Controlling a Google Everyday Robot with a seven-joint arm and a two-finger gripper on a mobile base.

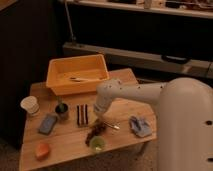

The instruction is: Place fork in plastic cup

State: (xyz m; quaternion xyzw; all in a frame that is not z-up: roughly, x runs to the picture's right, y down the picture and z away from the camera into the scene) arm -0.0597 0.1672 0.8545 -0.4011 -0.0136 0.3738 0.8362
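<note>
The small light-green plastic cup (97, 145) stands near the front edge of the wooden table (125, 110). The slim silver fork (111, 125) lies flat on the table, up and to the right of the cup. My gripper (98, 119) hangs down from the white arm (130, 92), just left of the fork's near end and above the cup. A dark brown clump (94, 132) lies between the gripper and the cup.
A yellow bin (55, 82) at the back holds a pale long utensil (82, 79). Also on the table are a white paper cup (30, 105), a dark cup with a green stick (62, 110), a black striped block (82, 114), a grey-blue pad (48, 123), an orange object (42, 150) and a blue cloth (140, 126).
</note>
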